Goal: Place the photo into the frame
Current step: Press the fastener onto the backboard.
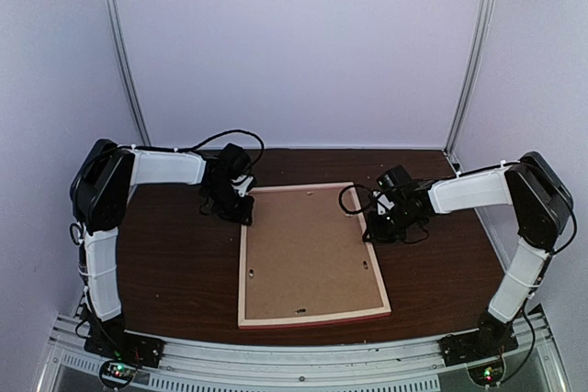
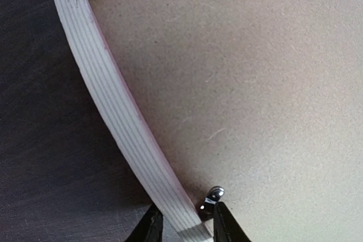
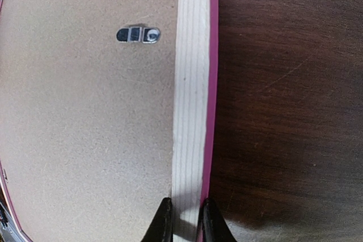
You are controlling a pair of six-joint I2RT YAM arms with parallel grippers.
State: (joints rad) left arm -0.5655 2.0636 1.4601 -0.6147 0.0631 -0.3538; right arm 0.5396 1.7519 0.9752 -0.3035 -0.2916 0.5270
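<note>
Left hand (image 2: 184,228): fingers narrow, straddling frame's (image 1: 243,273) left rail near far corner, just beside metal tab (image 2: 211,196); cannot tell if they press on the wood. Frame lies face down, flat on dark bench (image 1: 175,263), between hands, brown backing board (image 1: 308,250) up, pink edge showing. Right hand (image 3: 185,222): fingers clamped on frame's right rail, one each side.

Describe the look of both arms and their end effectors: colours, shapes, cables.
The left arm and right arm have white links, black joint housings and looping black cables. The left end effector and right end effector have slim, tapered black fingers. Small green lights glow at the bases.
</note>
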